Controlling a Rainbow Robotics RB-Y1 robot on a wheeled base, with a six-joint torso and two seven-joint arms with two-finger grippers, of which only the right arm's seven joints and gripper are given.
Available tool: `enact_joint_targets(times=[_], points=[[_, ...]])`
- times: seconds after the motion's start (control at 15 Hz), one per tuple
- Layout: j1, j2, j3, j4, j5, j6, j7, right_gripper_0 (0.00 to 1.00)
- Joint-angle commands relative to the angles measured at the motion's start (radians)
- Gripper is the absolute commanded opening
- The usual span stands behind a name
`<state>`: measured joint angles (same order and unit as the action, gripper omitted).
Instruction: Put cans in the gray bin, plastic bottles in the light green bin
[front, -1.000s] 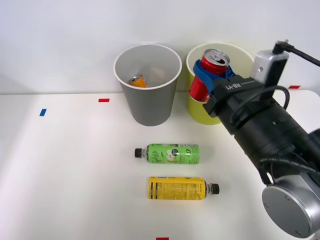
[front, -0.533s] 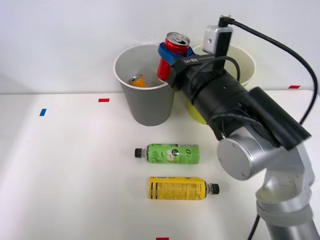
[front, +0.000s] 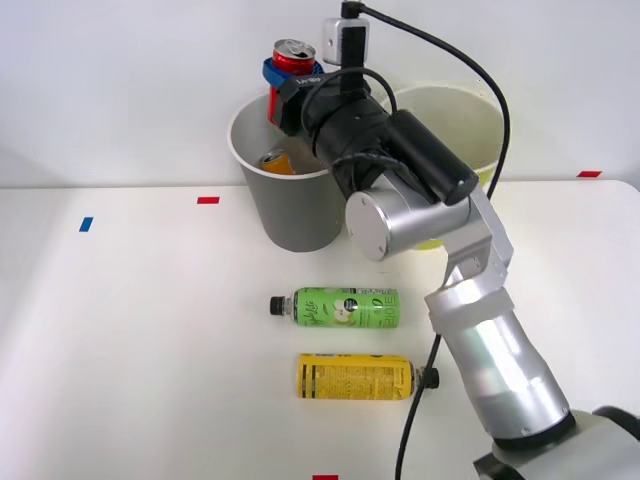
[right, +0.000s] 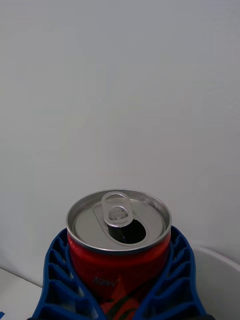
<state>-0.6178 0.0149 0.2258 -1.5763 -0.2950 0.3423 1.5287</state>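
Red can (front: 293, 56) pinched upright in the right pincer (front: 288, 80) above the gray bin (front: 292, 205) — orange can (front: 276, 161) seen inside, two bottles laid flat on the tabletop (front: 130, 340).

A robot test lab, by the look of it: a bare white surface (front: 130, 330) against a plain white wall (front: 120, 80), small red tape marks (front: 208, 200) and a blue one (front: 86, 224) stuck down as position markers, and a camera (front: 345, 42) cabled onto the arm
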Motion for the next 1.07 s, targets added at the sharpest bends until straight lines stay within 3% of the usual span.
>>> enact_joint_targets(times=[0.07,0.27,0.33,0.47,0.73,1.07], points=[[-0.077,0.003,-0.028,0.093,0.025,-0.005,0.018,0.00],[-0.083,0.003,-0.029,0.110,0.039,-0.006,0.024,0.03],[-0.083,0.003,-0.028,0.110,0.040,-0.006,0.024,0.37],[-0.082,0.003,-0.019,0.110,0.040,-0.006,0.024,0.77],[-0.030,0.003,0.024,0.108,0.043,-0.105,0.034,0.88],[0.139,-0.058,0.073,0.062,0.060,-0.336,0.067,0.89]])
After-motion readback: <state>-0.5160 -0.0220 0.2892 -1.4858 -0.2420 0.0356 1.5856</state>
